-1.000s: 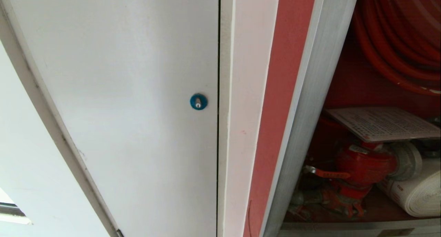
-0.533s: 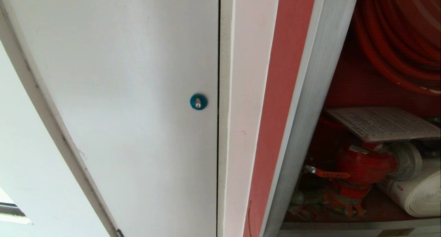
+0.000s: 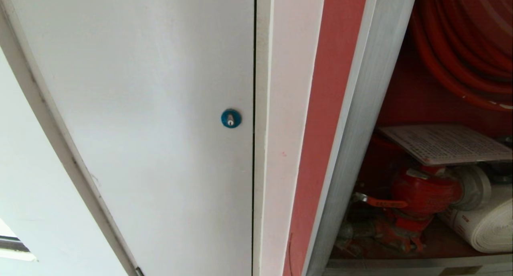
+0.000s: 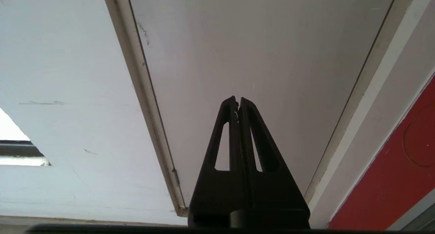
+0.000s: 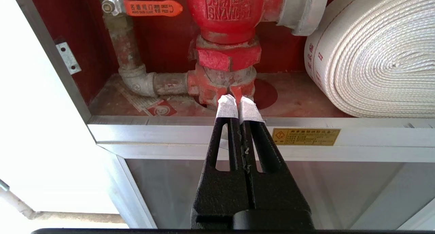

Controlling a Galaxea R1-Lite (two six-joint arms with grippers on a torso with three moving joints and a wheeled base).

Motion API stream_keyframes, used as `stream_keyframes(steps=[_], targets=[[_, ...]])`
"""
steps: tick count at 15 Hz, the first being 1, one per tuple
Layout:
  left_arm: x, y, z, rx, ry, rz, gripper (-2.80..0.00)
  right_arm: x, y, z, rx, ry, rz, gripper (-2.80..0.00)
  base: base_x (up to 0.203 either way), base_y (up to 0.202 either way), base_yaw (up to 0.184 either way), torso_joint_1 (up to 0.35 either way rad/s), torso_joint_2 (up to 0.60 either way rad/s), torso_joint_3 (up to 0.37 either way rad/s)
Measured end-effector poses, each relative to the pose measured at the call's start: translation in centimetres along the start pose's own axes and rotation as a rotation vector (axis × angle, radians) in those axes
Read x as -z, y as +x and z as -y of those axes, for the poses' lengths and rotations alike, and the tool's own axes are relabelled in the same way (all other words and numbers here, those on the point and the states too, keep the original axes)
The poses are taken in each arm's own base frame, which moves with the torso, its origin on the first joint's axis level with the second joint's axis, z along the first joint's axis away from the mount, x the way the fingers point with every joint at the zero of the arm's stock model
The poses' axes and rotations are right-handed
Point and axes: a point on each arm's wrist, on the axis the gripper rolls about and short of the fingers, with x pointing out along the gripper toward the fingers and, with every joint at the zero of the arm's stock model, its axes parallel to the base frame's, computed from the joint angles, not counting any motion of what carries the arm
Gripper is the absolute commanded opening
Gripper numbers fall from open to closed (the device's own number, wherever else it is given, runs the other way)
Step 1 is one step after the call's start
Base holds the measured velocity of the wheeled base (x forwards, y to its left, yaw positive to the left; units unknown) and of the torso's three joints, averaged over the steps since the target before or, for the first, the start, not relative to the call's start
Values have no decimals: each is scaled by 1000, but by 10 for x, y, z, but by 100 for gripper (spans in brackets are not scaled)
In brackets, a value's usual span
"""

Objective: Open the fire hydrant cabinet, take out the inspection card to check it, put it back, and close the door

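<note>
A plain white painted door with a small round blue lock near its edge fills most of the head view. Beside it runs a white painted jamb, then a red painted strip of wall. Bright daylight shows at a window opening low beside the white wall.

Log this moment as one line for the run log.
cabinet: open | inspection card: lying on red valve | left gripper: shut, empty, facing white door | right gripper: shut, empty, facing valve
</note>
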Motion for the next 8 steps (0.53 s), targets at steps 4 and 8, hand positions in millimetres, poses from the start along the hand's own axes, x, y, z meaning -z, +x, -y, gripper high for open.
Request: stream_keyframes(steps=[4, 8], targets=[[0, 0, 0, 0, 0, 0, -280, 0, 0, 0, 0, 0, 0, -280, -156, 0, 2, -1, 6, 1], [0, 0, 0, 0, 0, 0, -280, 0, 0, 0, 0, 0, 0, -280, -196, 0, 1, 1, 0, 3]])
